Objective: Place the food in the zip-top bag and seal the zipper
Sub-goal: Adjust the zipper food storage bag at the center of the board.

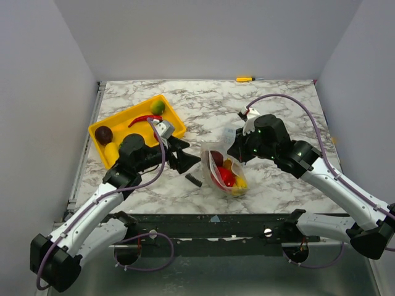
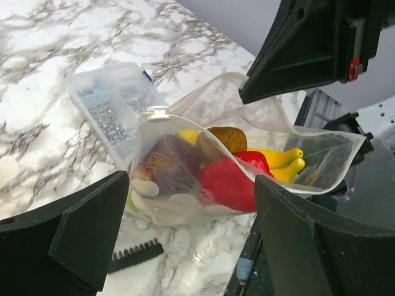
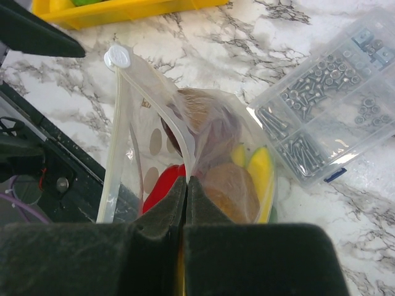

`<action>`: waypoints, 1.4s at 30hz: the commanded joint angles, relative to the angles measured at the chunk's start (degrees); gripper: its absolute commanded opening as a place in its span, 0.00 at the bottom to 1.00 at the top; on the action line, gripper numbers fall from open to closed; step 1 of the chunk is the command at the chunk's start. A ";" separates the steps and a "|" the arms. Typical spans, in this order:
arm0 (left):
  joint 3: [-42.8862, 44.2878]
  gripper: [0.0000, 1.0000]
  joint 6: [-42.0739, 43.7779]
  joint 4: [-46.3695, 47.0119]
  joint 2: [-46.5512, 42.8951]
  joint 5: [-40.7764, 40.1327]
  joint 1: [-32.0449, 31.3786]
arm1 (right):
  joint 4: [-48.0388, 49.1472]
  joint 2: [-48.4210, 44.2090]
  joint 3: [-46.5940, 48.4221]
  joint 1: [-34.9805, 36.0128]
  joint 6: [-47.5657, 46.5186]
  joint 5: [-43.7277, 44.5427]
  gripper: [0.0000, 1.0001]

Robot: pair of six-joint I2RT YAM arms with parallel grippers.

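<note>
Right wrist view has the right pincer (image 3: 186,185) clamped tight on the bag (image 3: 210,123), gripping the rim end nearest to it. From there the zipper (image 3: 148,98) runs away to a white slider (image 3: 116,57) at the far end. The left pincer (image 1: 192,153) stands wide and empty, with the bag just ahead of its fingers and not touching them.

The mouth looks unsealed, so closing it seems the step in hand. The right pinch should hold as an anchor. The left pincer should close on the hard slider, not the film, and draw it straight along the strip toward the right pincer, kept taut so nothing bunches. The food (image 2: 185,172) bulges close under the rim and could snag there. A yellow tray (image 1: 123,112) behind the left pincer holds more pieces, so filling may come first.

The bag is thin, clear, floppy film, creased and glossy, while the zipper is a stiffer strip. The food looks like smooth moulded plastic: a rounded red piece (image 2: 228,182) and a curved yellow piece (image 2: 281,161). Beyond the bag lies a rigid clear box (image 3: 327,92) of screws on the marbled bench (image 2: 49,49)
</note>
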 commanded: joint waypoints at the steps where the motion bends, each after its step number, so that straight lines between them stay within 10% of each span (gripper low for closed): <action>1: -6.20 0.84 4.96 22.11 5.41 16.64 6.52 | 0.82 -0.38 -0.01 0.25 -0.80 -2.55 0.00; 12: -2.48 0.74 -14.42 66.71 31.82 35.78 7.45 | 0.36 -0.93 0.67 0.24 -0.53 -4.37 0.00; 24: -5.35 0.35 -26.11 83.78 39.38 38.53 7.40 | 1.05 0.63 0.57 0.22 -0.79 -5.72 0.00; 33: -7.56 0.03 -17.94 65.87 30.30 30.48 7.24 | -0.27 1.36 1.09 0.25 -2.05 -3.79 0.01; 42: -6.44 0.00 -11.90 26.77 14.44 17.52 5.64 | -4.35 5.14 6.33 0.28 -7.25 -2.36 0.38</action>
